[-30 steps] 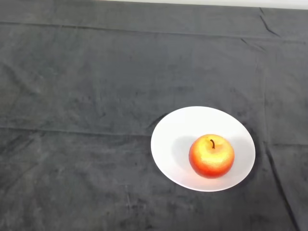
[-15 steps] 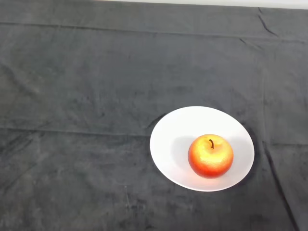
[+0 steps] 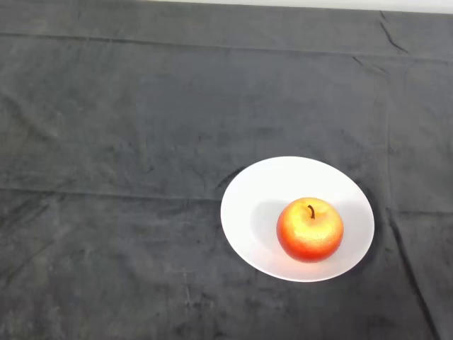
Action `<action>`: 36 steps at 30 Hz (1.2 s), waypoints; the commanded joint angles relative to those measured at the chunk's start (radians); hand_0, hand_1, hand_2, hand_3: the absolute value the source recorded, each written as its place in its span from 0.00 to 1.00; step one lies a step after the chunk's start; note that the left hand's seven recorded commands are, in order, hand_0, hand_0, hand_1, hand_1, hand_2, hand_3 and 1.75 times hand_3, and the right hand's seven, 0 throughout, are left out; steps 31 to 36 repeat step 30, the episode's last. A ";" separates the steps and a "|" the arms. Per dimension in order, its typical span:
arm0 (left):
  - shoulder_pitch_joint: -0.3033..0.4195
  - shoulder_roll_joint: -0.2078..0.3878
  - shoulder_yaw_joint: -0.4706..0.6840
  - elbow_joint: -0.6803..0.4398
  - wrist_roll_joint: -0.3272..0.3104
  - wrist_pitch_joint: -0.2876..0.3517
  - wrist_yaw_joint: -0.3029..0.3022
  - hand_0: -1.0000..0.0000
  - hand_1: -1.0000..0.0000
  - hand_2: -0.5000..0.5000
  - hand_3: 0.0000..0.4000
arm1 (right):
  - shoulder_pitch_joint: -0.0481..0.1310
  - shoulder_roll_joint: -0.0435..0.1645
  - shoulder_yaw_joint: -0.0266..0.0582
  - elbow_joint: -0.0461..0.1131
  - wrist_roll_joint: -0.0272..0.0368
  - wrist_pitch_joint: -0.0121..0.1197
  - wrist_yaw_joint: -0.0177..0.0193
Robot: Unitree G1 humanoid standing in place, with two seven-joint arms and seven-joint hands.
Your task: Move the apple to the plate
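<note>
Apple [image 3: 310, 230]: a red and yellow-orange apple, upright, its dark stem pointing up. It sits on the plate, toward the plate's near-right part, with bare white rim showing all round it.

Plate [image 3: 258, 195]: a plain white round plate lying flat on the cloth, in the right half of the table and nearer the front edge than the far edge. A soft shadow of the apple falls on the plate to the apple's left.

Cloth [image 3: 127, 142]: a dark grey cloth covering the table from the left edge to the right edge. Long creases run across it from side to side, one near the far edge and one level with the plate's upper half. Shorter wrinkles gather at the far right corner and run down the right side past the plate.

Table edge [image 3: 297, 3]: a thin pale strip shows along the far edge, beyond the cloth.

Task state: the apple rests on the plate and touches nothing else.

Robot: no arm and no hand shows anywhere over the table, so the state of the fingers cannot be told.
</note>
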 commanded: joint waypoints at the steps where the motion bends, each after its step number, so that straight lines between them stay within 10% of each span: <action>1: -0.023 0.018 0.021 -0.036 0.024 0.014 0.004 1.00 1.00 0.50 0.00 | 0.002 -0.022 -0.0094 0.006 0.0078 -0.006 0.0034; 36: -0.022 0.006 0.068 -0.053 0.081 0.027 0.001 1.00 1.00 0.50 0.00 | 0.002 -0.021 -0.0092 0.005 0.0075 -0.005 0.0029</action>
